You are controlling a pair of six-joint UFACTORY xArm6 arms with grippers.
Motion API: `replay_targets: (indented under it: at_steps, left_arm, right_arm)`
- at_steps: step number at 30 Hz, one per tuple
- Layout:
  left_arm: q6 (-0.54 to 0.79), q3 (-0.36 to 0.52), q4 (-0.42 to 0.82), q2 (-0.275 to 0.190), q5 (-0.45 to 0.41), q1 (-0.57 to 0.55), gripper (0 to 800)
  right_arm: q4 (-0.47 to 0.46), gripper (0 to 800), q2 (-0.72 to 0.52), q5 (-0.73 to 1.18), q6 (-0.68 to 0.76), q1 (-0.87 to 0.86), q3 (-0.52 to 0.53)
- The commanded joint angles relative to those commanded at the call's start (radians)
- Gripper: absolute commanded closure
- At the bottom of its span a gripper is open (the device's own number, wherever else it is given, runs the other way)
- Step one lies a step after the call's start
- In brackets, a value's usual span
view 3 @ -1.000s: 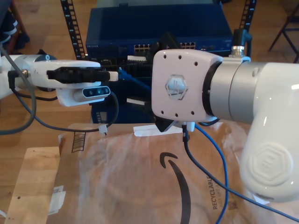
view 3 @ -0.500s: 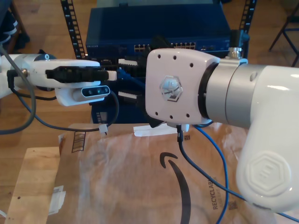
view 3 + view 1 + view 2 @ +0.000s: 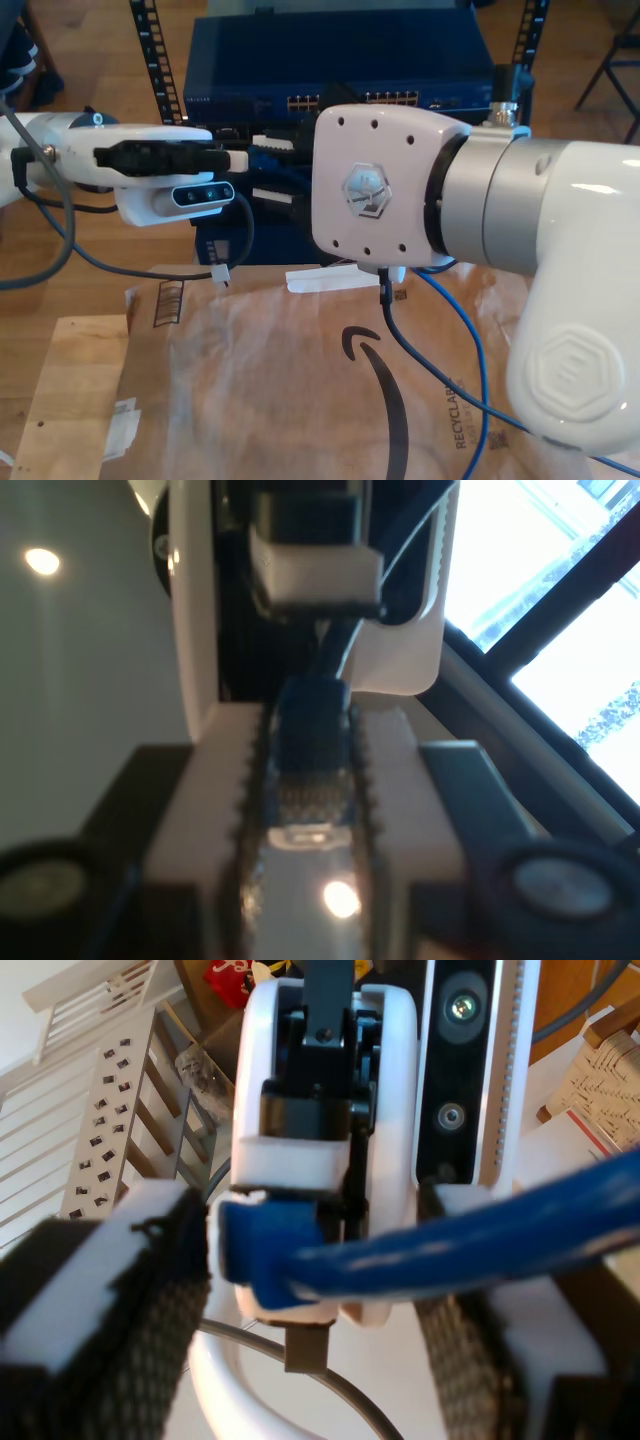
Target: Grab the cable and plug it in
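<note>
Between the toothed pads of our first gripper [image 3: 310, 725] sits the plug end of the cable [image 3: 308, 770], clamped on both flanks. Its contacts seem to face back toward our own wrist rather than outward, though the close view is dim and we may be misreading it. Straight ahead of those fingertips, nose to nose, our second gripper [image 3: 315, 1250] has its pads spread wider than the cable [image 3: 450, 1235], which runs through the gap and out over one pad; we judge those jaws parted, not yet biting.

So we take the step in hand to be a handover. To do it well, the second gripper should close on the cable just behind the plug boot, squarely and with the cable centred on the pads. Only then should the first let go, so the plug never swings free.

Beyond both grippers in the exterior view stands the blue network switch [image 3: 340, 60] with its row of ports [image 3: 300, 102]. Behind the second arm [image 3: 380, 190] the cable trails away slack across the brown paper [image 3: 300, 400], so drag should be slight.
</note>
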Motion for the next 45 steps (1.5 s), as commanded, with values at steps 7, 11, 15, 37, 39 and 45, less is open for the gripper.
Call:
replay_targets:
  at_steps: [7, 11, 15, 37, 39, 45]
  left_arm:
    - [0.0, -0.002, 0.0, 0.0, 0.0, 0.0, 791]
    - [0.0, -0.002, 0.0, 0.0, 0.002, -0.005, 791]
    - [-0.015, -0.003, -0.003, -0.005, 0.006, -0.005, 317]
    - [0.11, -0.114, 0.75, -0.155, -0.204, 0.367, 3]
    - [0.141, -0.043, 0.861, -0.207, -0.206, 0.37, 3]
    - [0.325, 0.114, 1.143, -0.33, -0.233, 0.404, 2]
  right_arm:
    - [-0.002, 564, -0.002, 0.0, 0.0, 0.0, 0.0]
    - [0.0, 638, -0.002, 0.0, 0.002, 0.0, 0.0]
    - [0.002, 764, -0.002, -0.008, 0.003, 0.0, 0.0]
    - [-0.109, 799, 0.106, -0.451, 0.0, -0.236, 0.183]
    - [-0.109, 799, 0.118, -0.572, -0.003, -0.236, 0.247]
    - [-0.078, 798, 0.233, -0.997, -0.092, -0.224, 0.368]
